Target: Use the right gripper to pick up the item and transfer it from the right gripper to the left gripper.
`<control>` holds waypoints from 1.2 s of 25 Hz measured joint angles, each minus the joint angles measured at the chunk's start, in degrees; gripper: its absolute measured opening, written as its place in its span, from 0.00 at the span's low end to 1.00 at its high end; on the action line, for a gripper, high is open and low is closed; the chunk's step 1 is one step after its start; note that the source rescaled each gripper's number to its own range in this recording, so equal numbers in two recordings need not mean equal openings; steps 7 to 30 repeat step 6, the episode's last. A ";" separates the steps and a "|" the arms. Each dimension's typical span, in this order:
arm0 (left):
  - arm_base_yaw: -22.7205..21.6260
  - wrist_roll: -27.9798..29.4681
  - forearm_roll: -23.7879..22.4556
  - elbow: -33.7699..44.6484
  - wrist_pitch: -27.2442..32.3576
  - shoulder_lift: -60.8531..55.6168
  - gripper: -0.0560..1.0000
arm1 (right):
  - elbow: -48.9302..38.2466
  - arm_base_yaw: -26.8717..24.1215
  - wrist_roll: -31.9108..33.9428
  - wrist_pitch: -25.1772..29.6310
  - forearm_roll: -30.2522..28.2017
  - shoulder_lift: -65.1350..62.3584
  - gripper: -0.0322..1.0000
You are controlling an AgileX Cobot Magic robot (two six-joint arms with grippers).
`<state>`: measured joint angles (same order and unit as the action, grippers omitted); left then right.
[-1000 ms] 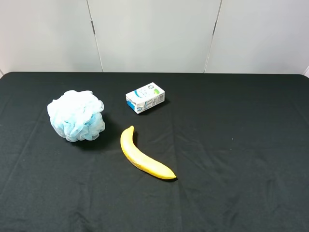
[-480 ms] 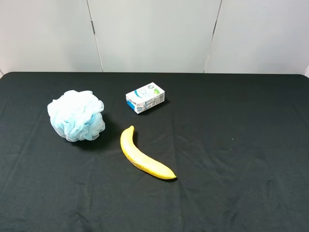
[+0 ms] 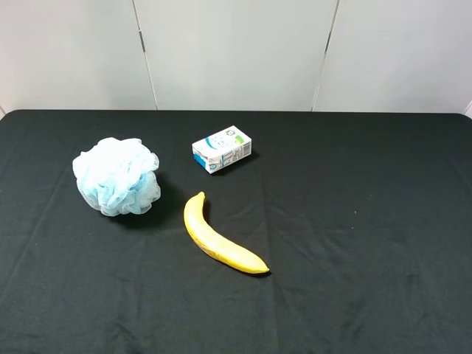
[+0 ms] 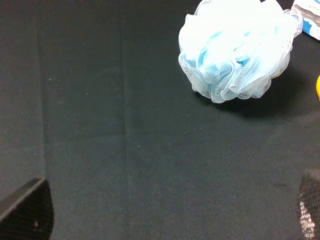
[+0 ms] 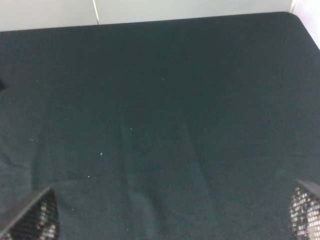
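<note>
The item, a fluffy light-blue and white mesh bath pouf (image 3: 116,176), sits on the black tablecloth at the left of the exterior high view. It also shows in the left wrist view (image 4: 235,47), well ahead of the left gripper (image 4: 165,212). That gripper's fingertips (image 4: 27,210) stand far apart at the frame corners, open and empty. The right gripper (image 5: 175,212) is open and empty too, its fingertips (image 5: 32,222) wide apart over bare cloth. Neither arm shows in the exterior high view.
A yellow banana (image 3: 217,237) lies near the table's middle. A small white-and-blue carton (image 3: 221,148) stands behind it. The table's back edge meets a pale panelled wall (image 3: 236,51). The carton's corner (image 4: 307,20) shows beside the pouf in the left wrist view.
</note>
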<state>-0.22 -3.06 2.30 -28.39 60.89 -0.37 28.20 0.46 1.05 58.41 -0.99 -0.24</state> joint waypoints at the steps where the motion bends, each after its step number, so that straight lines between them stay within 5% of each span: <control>1: 0.00 0.00 0.00 0.00 0.00 0.00 0.96 | 0.00 0.00 0.00 0.00 0.00 0.00 1.00; 30: -0.06 0.00 0.00 0.00 0.00 0.00 0.96 | 0.00 0.00 0.00 0.00 0.00 0.00 1.00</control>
